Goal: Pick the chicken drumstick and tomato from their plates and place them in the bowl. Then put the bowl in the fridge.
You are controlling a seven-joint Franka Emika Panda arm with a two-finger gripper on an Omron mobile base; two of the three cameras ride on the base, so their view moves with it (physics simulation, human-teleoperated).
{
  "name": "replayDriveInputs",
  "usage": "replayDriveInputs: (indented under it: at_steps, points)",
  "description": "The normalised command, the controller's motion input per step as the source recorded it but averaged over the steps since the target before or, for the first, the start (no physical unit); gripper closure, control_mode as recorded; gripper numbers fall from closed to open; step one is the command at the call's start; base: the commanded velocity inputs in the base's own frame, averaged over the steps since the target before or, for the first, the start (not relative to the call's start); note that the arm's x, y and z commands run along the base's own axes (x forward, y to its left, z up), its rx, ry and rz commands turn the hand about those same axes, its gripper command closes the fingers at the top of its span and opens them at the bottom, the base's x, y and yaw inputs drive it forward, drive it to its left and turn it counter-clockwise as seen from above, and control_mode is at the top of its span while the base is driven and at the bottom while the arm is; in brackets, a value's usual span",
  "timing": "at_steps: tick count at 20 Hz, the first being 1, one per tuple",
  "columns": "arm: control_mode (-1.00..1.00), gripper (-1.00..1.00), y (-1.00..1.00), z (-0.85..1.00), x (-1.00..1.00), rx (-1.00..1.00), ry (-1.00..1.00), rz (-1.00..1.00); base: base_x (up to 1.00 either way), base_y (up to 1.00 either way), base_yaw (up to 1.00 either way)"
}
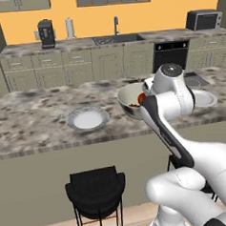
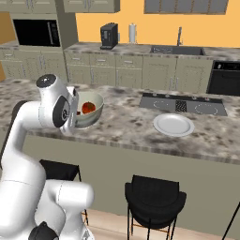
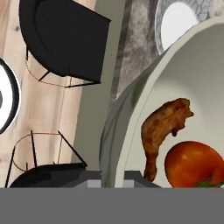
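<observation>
The gripper (image 3: 113,177) is clamped on the near rim of the bowl (image 3: 131,109), one dark finger tip showing on either side of the wall at the bottom of the hand view. Inside the bowl lie the chicken drumstick (image 3: 162,131), and the tomato (image 3: 193,164) just beside it, the two touching or nearly so. In the left base view the bowl (image 1: 128,98) sits partly behind the arm's wrist, above the near part of the marble counter (image 1: 29,118); whether it rests on the stone or is lifted off it I cannot tell. In the right base view it appears tilted, its mouth turned toward the camera with the tomato (image 2: 87,108) visible within. One empty plate (image 1: 88,119) lies on the counter to the left of the bowl, and a second plate (image 2: 174,124) lies well to the right, near the cooktop (image 2: 183,103). Two black stools (image 2: 153,197) stand on the wooden floor on the near side of the counter. Against the far wall are beige cabinets, a sink (image 1: 118,38) and a coffee machine (image 1: 46,33).
</observation>
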Motion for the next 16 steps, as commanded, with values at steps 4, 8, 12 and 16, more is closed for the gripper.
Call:
replayDriveInputs:
  at_steps: [4, 8, 12, 16]
  points:
    - [-1.00, 1.00, 0.00, 0.03, -0.32, 0.00, 0.00, 0.01, 0.00, 0.00, 0.00]
    - [-1.00, 1.00, 0.00, 0.00, 0.00, 0.00, -0.01, 0.00, 0.00, 0.00, 0.00]
    - [-1.00, 1.00, 0.00, 0.00, 0.00, 0.00, 0.00, 0.00, 0.00, 0.00, 0.00]
    - [1.00, 1.00, 0.00, 0.00, 0.00, 0.00, 0.00, 0.00, 0.00, 0.00, 0.00]
